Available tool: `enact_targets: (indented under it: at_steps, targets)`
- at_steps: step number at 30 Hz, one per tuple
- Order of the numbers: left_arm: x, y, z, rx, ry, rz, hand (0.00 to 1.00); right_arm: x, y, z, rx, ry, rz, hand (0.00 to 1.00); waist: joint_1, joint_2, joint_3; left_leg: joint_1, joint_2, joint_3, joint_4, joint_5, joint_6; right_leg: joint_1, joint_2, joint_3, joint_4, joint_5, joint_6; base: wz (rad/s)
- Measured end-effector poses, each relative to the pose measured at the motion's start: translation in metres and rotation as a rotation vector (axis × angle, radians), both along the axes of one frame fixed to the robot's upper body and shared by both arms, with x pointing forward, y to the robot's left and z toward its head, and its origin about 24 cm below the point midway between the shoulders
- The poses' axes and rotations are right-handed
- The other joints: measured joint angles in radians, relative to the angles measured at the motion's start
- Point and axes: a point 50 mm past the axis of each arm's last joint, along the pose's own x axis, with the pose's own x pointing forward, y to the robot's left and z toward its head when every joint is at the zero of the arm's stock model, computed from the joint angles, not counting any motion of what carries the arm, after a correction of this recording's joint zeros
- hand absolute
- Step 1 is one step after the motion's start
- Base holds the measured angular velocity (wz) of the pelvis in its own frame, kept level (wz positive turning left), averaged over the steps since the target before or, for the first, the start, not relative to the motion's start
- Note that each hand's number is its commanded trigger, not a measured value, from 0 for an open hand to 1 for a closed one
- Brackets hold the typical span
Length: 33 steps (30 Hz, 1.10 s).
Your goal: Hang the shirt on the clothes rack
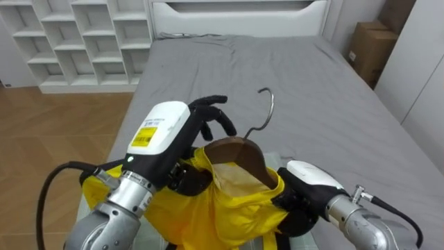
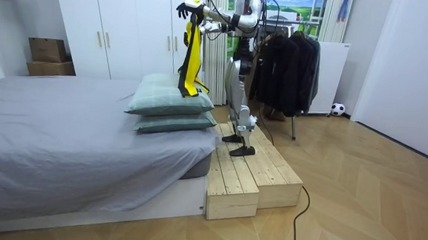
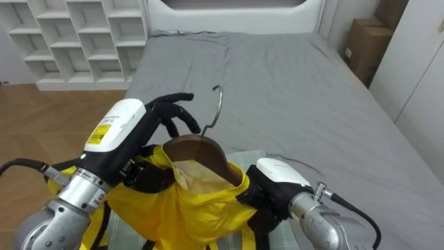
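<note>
Two hands are set at the light, limp yellow garment raised over the bed: the left hand is opening above the stiff wooden hanger, the right hand's grasp is buried in cloth and cannot be determined, and hold is best taken on the hanger.
</note>
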Motion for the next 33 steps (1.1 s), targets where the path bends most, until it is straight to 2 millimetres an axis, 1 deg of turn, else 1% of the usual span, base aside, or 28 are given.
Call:
enact_targets:
  at_steps: [5, 8, 11, 17, 20, 23, 25, 28, 30, 33]
  targets:
    - [0.000, 0.000, -0.001, 0.000, 0.003, 0.001, 0.00, 0.000, 0.000, 0.000, 0.000, 0.002, 0.001, 1.00, -0.001, 0.002, -0.0011, 0.000, 0.000, -0.002, 0.002, 0.000, 0.000, 0.001, 0.000, -0.001, 0.000, 0.000, 0.000, 0.00]
    - [-0.003, 0.001, -0.005, 0.000, 0.020, 0.005, 0.00, -0.004, 0.001, -0.005, -0.001, 0.016, 0.003, 1.00, -0.001, 0.005, -0.0042, 0.000, 0.000, -0.002, 0.002, 0.000, 0.000, 0.002, 0.000, -0.001, 0.000, 0.000, 0.000, 0.00]
    - [-0.005, 0.002, -0.009, -0.002, 0.037, 0.008, 0.00, -0.008, 0.002, -0.010, 0.002, 0.036, 0.004, 1.00, -0.002, 0.005, -0.0042, -0.001, 0.000, -0.002, 0.002, 0.000, 0.000, 0.002, 0.000, -0.001, 0.000, 0.000, 0.000, 0.00]
    - [-0.005, 0.003, -0.010, -0.041, 0.055, 0.004, 0.00, -0.009, 0.002, -0.011, 0.019, 0.048, -0.002, 1.00, -0.004, 0.005, -0.0040, 0.001, 0.000, -0.005, 0.004, 0.000, 0.000, 0.006, 0.000, -0.002, 0.001, 0.000, 0.000, 0.00]
    - [-0.004, 0.005, -0.015, -0.056, 0.082, 0.010, 0.00, -0.009, 0.001, -0.015, 0.024, 0.064, -0.008, 1.00, -0.004, 0.007, -0.0025, 0.007, 0.000, -0.005, 0.004, 0.000, 0.000, 0.012, 0.000, -0.001, 0.000, 0.000, 0.000, 0.00]
    - [-0.004, 0.007, -0.020, -0.055, 0.108, 0.024, 0.00, -0.011, -0.001, -0.020, 0.019, 0.088, -0.019, 1.00, -0.011, 0.011, -0.0009, 0.005, -0.001, -0.009, 0.004, 0.000, 0.000, 0.013, 0.000, -0.001, -0.003, 0.000, 0.000, 0.02]
    - [-0.007, 0.008, -0.025, -0.068, 0.130, 0.029, 0.00, -0.011, -0.002, -0.022, 0.017, 0.093, -0.021, 1.00, -0.019, 0.016, -0.0011, 0.000, -0.002, -0.008, 0.004, 0.000, 0.000, 0.011, 0.000, 0.000, -0.003, -0.001, 0.001, 0.00]
    - [-0.010, 0.010, -0.029, -0.068, 0.150, 0.035, 0.00, -0.014, -0.004, -0.024, 0.021, 0.089, -0.033, 1.00, -0.032, 0.017, -0.0012, -0.002, -0.001, -0.009, 0.004, 0.000, 0.000, 0.013, 0.001, -0.005, -0.012, 0.000, 0.000, 0.06]
    - [-0.010, 0.011, -0.030, -0.080, 0.155, 0.036, 0.00, -0.020, -0.010, -0.028, 0.034, 0.087, -0.060, 1.00, -0.036, 0.016, -0.0013, -0.004, -0.001, -0.014, 0.004, 0.000, 0.000, 0.013, -0.001, -0.014, -0.013, 0.000, 0.000, 0.07]
    - [-0.010, 0.012, -0.029, -0.094, 0.156, 0.039, 0.00, -0.021, -0.018, -0.030, 0.047, 0.089, -0.089, 1.00, -0.037, 0.016, -0.0014, -0.005, -0.001, -0.013, 0.002, 0.000, 0.000, 0.013, -0.001, -0.016, -0.015, 0.000, 0.001, 0.00]
